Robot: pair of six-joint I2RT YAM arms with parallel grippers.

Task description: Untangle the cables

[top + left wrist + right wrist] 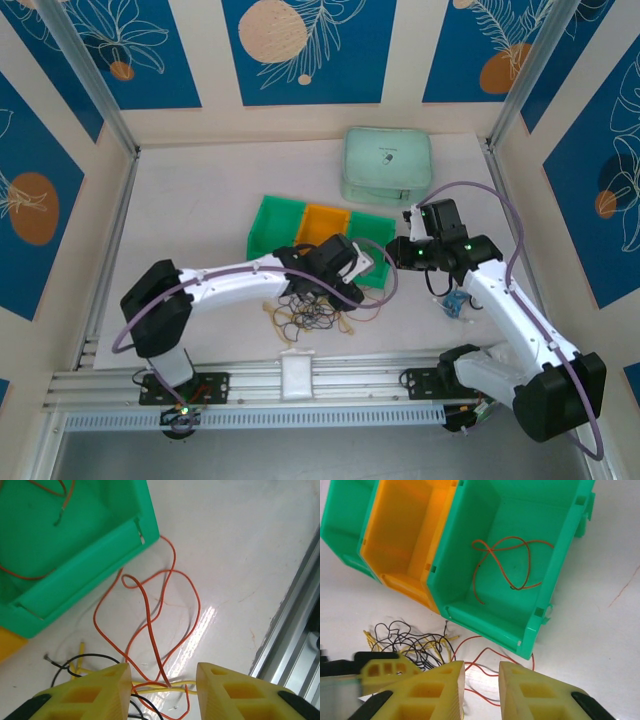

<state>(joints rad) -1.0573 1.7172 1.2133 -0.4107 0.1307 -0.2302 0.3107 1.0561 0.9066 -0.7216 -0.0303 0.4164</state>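
The cables (310, 316) lie in a loose tangle on the white tabletop (200, 200), just in front of the row of bins and near the front rail. The left end effector (163, 671) hangs right over the tangle's right edge, its yellow fingers (107, 685) spread apart and clamped on nothing. A red-orange cable (150, 625) loops out across the tabletop from the gap between them, and a yellow cable (155, 684) crosses that gap near the tips. I can't tell whether either finger touches a strand. A black cable (95, 656) curls off by one finger.

The right end effector (482, 666) sits just beside the left one, over the same red-orange strands. Its fingers are parted by a narrower gap and grip nothing I can make out. Ahead of it the green bin (485, 622) holds a separate red-orange loop (492, 548), and the orange bin (405, 530) touches the green one on one side.

The left arm (230, 278) stretches low from its base toward the centre, tips aimed down at the tabletop. The right arm (505, 305) angles in from the right, so both end effectors come close together by the rightmost bin.
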